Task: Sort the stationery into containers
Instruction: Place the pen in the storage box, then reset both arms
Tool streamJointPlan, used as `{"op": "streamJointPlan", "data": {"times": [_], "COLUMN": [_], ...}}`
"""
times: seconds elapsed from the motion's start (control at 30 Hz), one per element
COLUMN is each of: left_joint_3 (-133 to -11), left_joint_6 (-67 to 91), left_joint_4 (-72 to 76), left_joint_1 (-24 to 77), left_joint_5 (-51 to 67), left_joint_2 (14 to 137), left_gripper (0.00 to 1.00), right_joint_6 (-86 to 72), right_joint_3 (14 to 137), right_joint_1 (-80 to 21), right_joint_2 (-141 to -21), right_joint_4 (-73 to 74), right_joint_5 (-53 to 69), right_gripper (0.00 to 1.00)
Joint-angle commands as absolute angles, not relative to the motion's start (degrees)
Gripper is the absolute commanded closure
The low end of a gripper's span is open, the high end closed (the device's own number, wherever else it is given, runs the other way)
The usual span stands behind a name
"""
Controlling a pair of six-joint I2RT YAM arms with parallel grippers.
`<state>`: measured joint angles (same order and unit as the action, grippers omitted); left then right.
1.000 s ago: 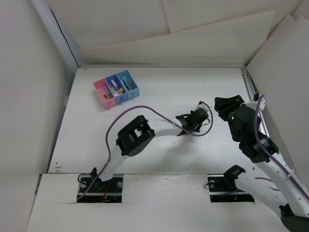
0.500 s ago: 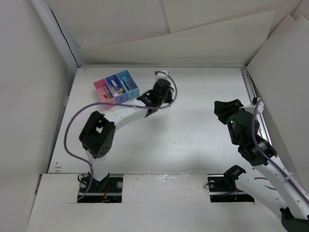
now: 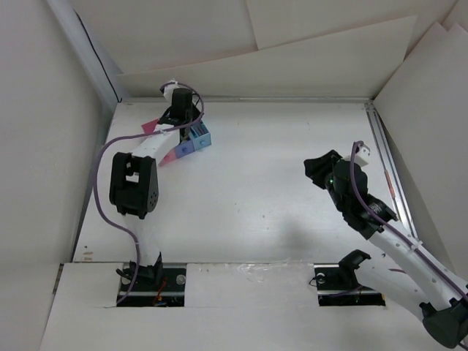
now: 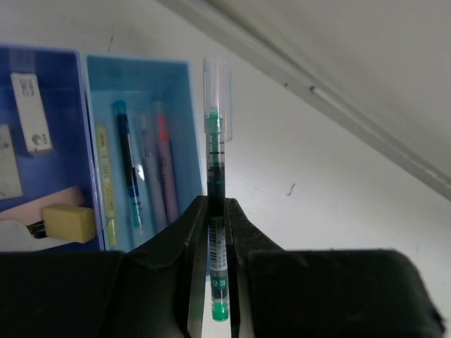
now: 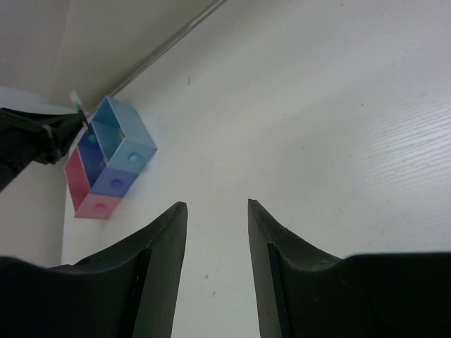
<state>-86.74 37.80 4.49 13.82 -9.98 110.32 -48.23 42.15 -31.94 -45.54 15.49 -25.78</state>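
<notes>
the left gripper (image 4: 217,211) clamps a green pen (image 4: 215,141) over the edge of the light blue bin (image 4: 144,81); best centre it above the pens (image 4: 134,169) inside before letting go. the right gripper (image 5: 217,211) hangs spread and empty.

A white tabletop (image 3: 278,161) is walled by overlapping white boards (image 3: 307,51) at the far side, with a thin metal strip (image 3: 292,98) along its far edge, a metal rail (image 3: 380,142) down its right edge and a black cable (image 3: 101,64) in the far-left corner.
</notes>
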Motion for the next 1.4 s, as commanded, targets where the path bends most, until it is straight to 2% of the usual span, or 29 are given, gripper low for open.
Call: {"op": "streamJointPlan", "data": {"times": [0.0,0.23,0.4,0.47,0.5,0.6,0.8,0.93,0.97,1.0,1.03,1.2,1.37], "left_joint_3": [-90.79,-92.54,-93.69,-93.69,-93.69,-89.67,-82.01,-70.62,-68.31,-65.68,-63.04,-48.01,-35.45], "left_joint_6": [37.97,39.11,38.58,38.58,38.06,38.06,37.45,36.12,36.12,35.60,34.81,35.51,36.20], "left_joint_4": [0.70,0.18,-0.35,-0.88,-0.88,2.01,7.98,12.82,13.79,15.02,18.16,20.21,23.29], "left_joint_1": [14.07,13.54,13.54,13.54,13.54,13.54,15.72,22.30,23.28,24.16,24.95,25.49,25.49], "left_joint_5": [-9.76,-11.95,-12.48,-12.48,-12.48,-13.01,-15.81,-19.59,-19.60,-18.64,-17.15,-10.03,-3.87], "left_joint_2": [112.66,116.45,117.51,117.51,116.90,112.78,99.53,89.08,87.03,85.01,81.25,70.68,55.68], "left_gripper": [0.92,0.91,0.84,0.75,0.60,0.38,0.37,0.37,0.35,0.32,0.01,0.00,0.00], "right_joint_6": [-47.64,-47.64,-47.64,-47.64,-47.64,-47.64,-47.64,-47.64,-47.64,-47.64,-47.64,-47.11,-46.58], "right_joint_3": [41.49,41.48,40.96,40.96,40.96,40.96,40.43,39.90,39.90,39.90,39.90,39.90,40.42], "right_joint_1": [-31.64,-31.64,-31.64,-31.64,-31.64,-31.64,-31.64,-31.64,-31.64,-31.64,-31.64,-31.64,-31.64], "right_joint_2": [-44.82,-44.82,-45.35,-45.35,-45.35,-45.35,-46.40,-46.93,-47.54,-47.55,-48.07,-49.83,-52.55], "right_joint_4": [11.25,10.72,10.72,10.72,10.20,10.20,9.67,9.14,9.14,9.14,9.14,9.14,8.09], "right_joint_5": [-24.79,-24.79,-24.79,-24.79,-24.79,-24.79,-24.79,-24.79,-25.31,-25.31,-25.31,-25.93,-25.93], "right_gripper": [0.54,0.54,0.54,0.54,0.54,0.54,0.54,0.54,0.54,0.52,0.48,0.01,0.01]}}
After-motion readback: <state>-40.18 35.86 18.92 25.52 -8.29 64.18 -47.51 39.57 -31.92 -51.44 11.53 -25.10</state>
